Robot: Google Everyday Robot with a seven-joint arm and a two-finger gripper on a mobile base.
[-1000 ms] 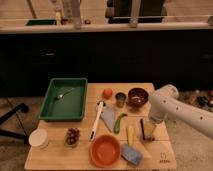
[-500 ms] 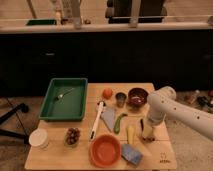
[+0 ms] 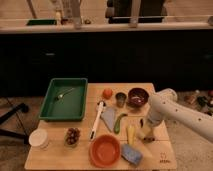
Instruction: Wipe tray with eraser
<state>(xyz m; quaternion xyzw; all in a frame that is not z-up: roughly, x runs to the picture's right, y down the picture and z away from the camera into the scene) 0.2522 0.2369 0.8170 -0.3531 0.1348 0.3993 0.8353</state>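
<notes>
While the white arm (image 3: 175,112) reaches in from the right, the gripper (image 3: 146,132) hangs low over the right side of the table (image 3: 162,150), just beside the yellow piece (image 3: 130,134). Whether it is spread, closed or pinching something cannot be told. The eraser cannot be made out apart from the gripper.

The tray (image 3: 46,102) lies on the table's back left corner, well apart from the gripper, with a small pale thing (image 3: 62,94) inside it. Right of the tray, along the back, stand an orange fruit (image 3: 107,93), a small cup (image 3: 120,98) and a dark bowl (image 3: 137,96). At the front sit an orange bowl (image 3: 105,150) and, touching its right side, a sponge (image 3: 131,154). A white tub (image 3: 38,137) stands at the front left.
</notes>
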